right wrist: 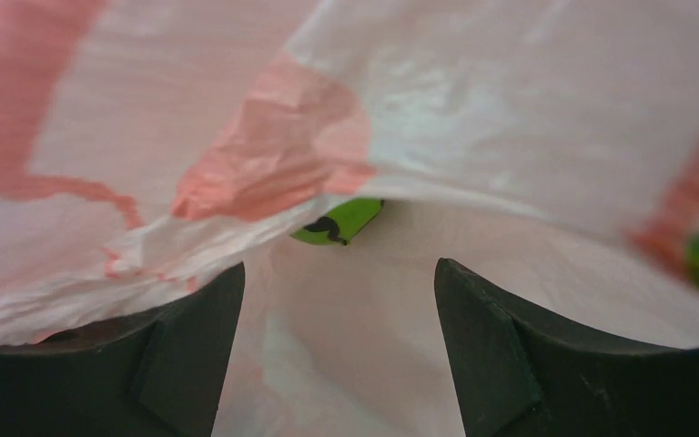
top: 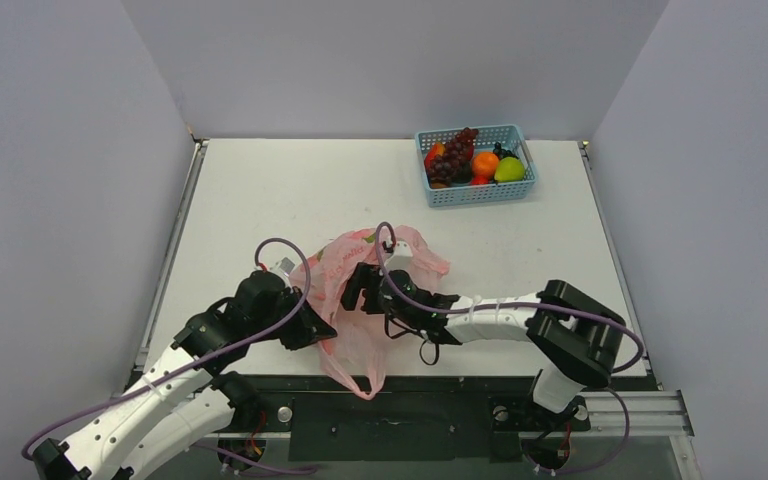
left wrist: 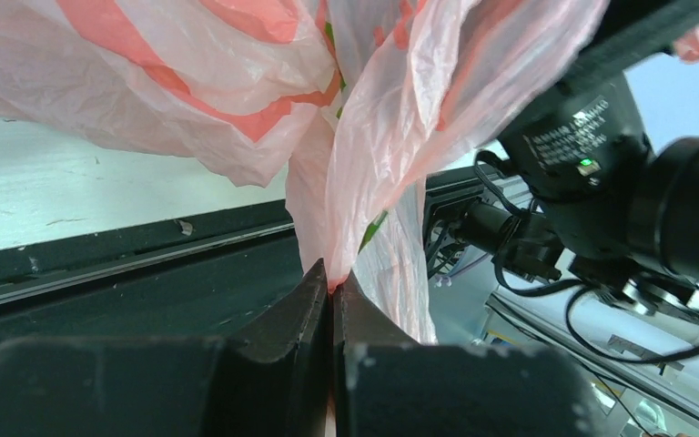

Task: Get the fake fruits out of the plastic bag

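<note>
The pink plastic bag lies crumpled at the table's near edge, one end hanging over it. My left gripper is shut on a fold of the bag, pinched between the fingertips. My right gripper is open and pushed into the bag from the right. In the right wrist view the gripper holds nothing, and pink film fills the view. A small green patch with a black mark shows ahead; I cannot tell if it is print or fruit. No fruit shows clearly in the bag.
A light blue mesh basket stands at the far right of the table. It holds a dark red grape bunch, a yellow-green pear, an orange fruit and a red one. The right arm's wrist is close beside my left gripper.
</note>
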Robot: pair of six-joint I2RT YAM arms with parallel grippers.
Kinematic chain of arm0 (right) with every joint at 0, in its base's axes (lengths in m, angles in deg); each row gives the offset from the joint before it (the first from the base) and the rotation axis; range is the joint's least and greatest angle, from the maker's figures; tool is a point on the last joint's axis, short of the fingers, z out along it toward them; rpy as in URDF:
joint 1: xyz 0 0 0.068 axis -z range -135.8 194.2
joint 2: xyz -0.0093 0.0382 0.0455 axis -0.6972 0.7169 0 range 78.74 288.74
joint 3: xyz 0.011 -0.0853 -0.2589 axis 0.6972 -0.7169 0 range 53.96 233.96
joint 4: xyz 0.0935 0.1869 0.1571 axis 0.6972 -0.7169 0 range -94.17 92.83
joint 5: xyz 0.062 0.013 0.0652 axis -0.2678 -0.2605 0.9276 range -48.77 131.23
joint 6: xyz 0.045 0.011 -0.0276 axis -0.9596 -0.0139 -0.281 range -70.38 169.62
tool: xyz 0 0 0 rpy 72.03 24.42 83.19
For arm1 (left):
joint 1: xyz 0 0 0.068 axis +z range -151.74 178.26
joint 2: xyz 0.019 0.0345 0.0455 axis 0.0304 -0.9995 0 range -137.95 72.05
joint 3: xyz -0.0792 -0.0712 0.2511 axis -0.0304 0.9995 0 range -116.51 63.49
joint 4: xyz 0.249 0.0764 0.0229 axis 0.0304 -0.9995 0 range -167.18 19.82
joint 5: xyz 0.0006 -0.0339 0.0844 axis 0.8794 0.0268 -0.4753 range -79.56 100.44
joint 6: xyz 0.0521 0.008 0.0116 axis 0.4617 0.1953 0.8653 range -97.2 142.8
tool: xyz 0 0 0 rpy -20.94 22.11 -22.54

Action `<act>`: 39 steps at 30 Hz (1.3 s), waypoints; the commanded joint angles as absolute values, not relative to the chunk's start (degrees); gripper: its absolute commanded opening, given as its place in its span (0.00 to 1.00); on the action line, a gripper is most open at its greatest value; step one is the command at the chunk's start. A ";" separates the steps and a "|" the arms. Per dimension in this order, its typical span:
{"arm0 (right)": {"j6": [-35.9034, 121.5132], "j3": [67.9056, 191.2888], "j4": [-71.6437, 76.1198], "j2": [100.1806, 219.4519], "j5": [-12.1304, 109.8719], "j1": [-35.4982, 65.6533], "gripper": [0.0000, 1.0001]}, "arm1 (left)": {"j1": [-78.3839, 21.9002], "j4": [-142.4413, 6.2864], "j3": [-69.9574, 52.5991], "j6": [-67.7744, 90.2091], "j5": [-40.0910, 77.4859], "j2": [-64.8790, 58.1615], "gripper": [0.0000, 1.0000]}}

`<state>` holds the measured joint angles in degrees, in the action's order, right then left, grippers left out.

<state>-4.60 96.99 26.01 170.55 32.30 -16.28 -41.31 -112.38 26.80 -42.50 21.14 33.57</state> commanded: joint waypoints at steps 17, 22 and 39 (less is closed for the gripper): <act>15.87 104.01 41.34 181.25 39.41 -16.68 0.81 | -41.11 -118.47 20.00 -35.52 19.97 32.99 0.00; 14.89 102.49 41.53 179.55 40.44 -14.91 0.81 | -41.16 -114.50 17.95 -36.56 20.55 30.13 0.00; 11.78 100.14 45.50 179.55 45.32 -9.16 0.84 | -43.79 -112.98 14.59 -39.87 19.08 27.41 0.00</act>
